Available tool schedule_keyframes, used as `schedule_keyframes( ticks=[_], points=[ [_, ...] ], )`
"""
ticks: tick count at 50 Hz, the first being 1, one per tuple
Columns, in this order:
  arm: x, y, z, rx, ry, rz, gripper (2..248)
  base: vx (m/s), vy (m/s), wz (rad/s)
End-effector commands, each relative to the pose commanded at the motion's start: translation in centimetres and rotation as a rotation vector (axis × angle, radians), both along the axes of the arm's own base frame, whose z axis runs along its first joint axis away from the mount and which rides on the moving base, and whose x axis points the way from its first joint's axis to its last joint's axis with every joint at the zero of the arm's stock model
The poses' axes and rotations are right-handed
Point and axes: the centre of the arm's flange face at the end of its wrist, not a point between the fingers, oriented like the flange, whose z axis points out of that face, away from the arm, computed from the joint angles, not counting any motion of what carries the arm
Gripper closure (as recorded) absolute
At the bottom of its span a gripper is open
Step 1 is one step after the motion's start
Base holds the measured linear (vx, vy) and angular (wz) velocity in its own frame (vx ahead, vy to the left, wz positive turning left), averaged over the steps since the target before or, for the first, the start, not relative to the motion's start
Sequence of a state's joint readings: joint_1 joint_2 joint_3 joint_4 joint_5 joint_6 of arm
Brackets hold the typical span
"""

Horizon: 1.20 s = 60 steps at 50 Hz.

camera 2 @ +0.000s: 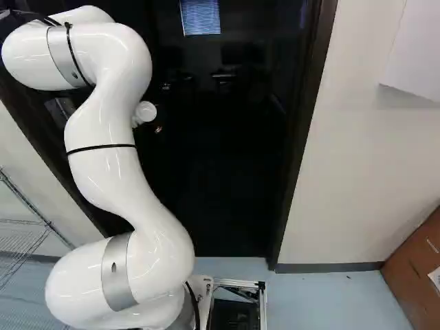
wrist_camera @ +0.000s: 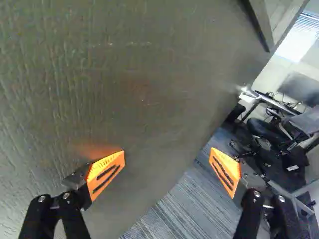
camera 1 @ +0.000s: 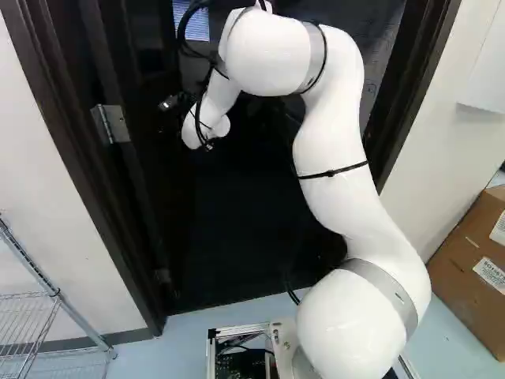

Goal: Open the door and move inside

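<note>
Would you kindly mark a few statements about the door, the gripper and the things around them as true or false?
1. The door stands open, with striped carpet visible past its edge in the wrist view. True.
2. The gripper is shut on a door handle. False: the fingers of the gripper stand apart, gripping nothing.
3. A wire rack stands at the left of the left base view. True.
4. In the left base view, the cardboard box is left of the door frame. False: the box is to the right of the frame.
</note>
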<state>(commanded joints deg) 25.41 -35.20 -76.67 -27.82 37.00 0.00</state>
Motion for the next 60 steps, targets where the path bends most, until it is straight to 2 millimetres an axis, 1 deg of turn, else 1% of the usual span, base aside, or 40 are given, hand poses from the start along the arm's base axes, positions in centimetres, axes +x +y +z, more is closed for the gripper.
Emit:
schedule_keyframes(
  ticks=[8, 22, 41, 60],
  points=[
    [0.0, 0.8, -0.1, -0.007, -0.007, 0.019, 3, 0.0, 0.0, 0.0],
    [0.0, 0.7, -0.1, -0.008, -0.008, 0.02, 3, 0.0, 0.002, 0.007],
    [-1.0, -2.2, 0.3, -0.016, 0.009, -0.013, 3, 0.0, 0.0, 0.0],
    [-3.8, -5.2, 0.8, -0.027, 0.034, -0.036, 3, 0.0, 0.0, 0.0]
  ],
)
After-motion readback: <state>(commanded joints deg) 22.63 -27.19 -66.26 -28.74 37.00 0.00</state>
